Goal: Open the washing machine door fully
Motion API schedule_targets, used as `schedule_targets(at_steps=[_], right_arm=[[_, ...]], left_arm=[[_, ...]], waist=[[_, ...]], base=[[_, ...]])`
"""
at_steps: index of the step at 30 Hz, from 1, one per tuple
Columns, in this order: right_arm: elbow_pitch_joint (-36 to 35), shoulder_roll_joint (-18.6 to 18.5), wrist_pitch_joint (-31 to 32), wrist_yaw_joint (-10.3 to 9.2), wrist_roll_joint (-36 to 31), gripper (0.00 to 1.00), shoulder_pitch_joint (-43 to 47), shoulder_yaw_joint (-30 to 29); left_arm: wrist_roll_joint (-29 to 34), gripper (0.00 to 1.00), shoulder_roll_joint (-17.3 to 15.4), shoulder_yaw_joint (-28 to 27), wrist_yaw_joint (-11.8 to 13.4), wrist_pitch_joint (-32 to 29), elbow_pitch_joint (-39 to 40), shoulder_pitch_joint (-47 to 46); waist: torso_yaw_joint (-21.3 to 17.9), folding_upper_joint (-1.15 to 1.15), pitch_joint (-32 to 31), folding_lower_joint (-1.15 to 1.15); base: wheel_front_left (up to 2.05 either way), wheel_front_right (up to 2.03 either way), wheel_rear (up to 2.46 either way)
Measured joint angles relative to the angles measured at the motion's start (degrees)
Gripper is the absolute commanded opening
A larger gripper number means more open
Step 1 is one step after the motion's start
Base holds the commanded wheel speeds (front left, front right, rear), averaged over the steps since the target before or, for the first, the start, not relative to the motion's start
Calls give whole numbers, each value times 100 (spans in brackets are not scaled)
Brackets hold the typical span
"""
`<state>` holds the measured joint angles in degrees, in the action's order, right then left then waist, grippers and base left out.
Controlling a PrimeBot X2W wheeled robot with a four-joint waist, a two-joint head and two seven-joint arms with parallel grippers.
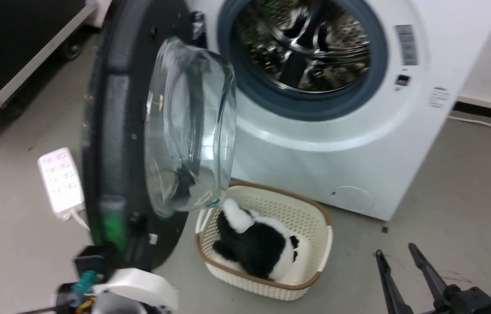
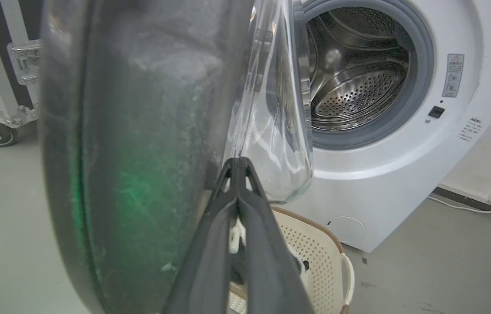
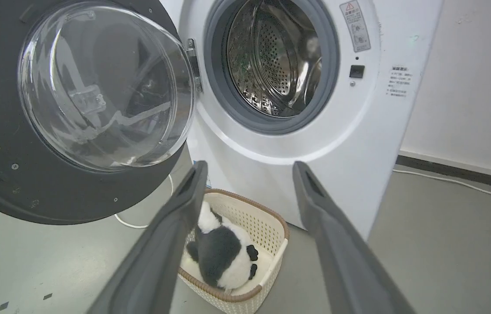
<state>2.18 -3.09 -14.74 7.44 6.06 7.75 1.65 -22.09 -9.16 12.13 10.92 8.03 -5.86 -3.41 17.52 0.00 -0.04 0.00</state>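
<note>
Against the pale wall stands the washing machine (image 1: pixel 358 165), its steel drum exposed inside the grey ring. Its door, the washing machine door (image 1: pixel 114 131), hangs from a metal hinge (image 3: pixel 192 65) at the robot's left of the opening. It is swung well out and nearly edge-on in the head view, though I judge it is not yet at full travel.

It looks a heavy, rigid thing that moves only around that hinge, so a steady sideways push should carry it. The black ring is matte and looks dusty. The glass bowl (image 1: pixel 188 126) bulging from its inner face is smooth, curved and breakable, a poor place to press. The better spot is the flat black ring near the free edge, far from the hinge.

On the floor beneath sits a woven basket (image 1: pixel 271 190) holding a black-and-white plush toy (image 1: pixel 254 244), close under the door's lower rim.

The left tool (image 2: pixel 237 163) is pinched closed with nothing in it. Its tips are at the seam where bowl meets ring, and I cannot tell if they touch. The right tool (image 1: pixel 394 249) is spread wide and empty, well apart from the door.
</note>
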Motion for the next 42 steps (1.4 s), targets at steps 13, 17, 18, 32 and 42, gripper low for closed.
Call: schedule_targets(at_steps=[13, 17, 18, 32, 42], right_arm=[[-167, -159, 109, 0, -94, 100, -270, 97], [-290, -302, 198, 0, -94, 100, -347, 86], [-319, -337, 205, 0, -93, 100, -370, 77], [-577, -622, 364, 0, -42, 100, -474, -81], [-621, -627, 449, 0, -42, 100, -475, -70]], left_arm=[[-448, 0, -783, -1012, 126, -356, -40, -525], [-602, 0, -1096, -1355, 120, -447, -278, -865], [-665, 0, -1157, -1454, 121, -475, -379, -959], [-1049, 0, -1741, -2071, -1, -304, -1960, -2047], [-1012, 0, -1847, -1980, -320, 249, -2615, -2382]], waist=[[252, 0, 856, 1], [229, 0, 1129, 1], [219, 0, 1194, 1], [45, 0, 1727, 1], [21, 0, 1589, 1]], base=[[0, 0, 0], [0, 0, 0], [0, 0, 0], [0, 0, 0], [0, 0, 0]])
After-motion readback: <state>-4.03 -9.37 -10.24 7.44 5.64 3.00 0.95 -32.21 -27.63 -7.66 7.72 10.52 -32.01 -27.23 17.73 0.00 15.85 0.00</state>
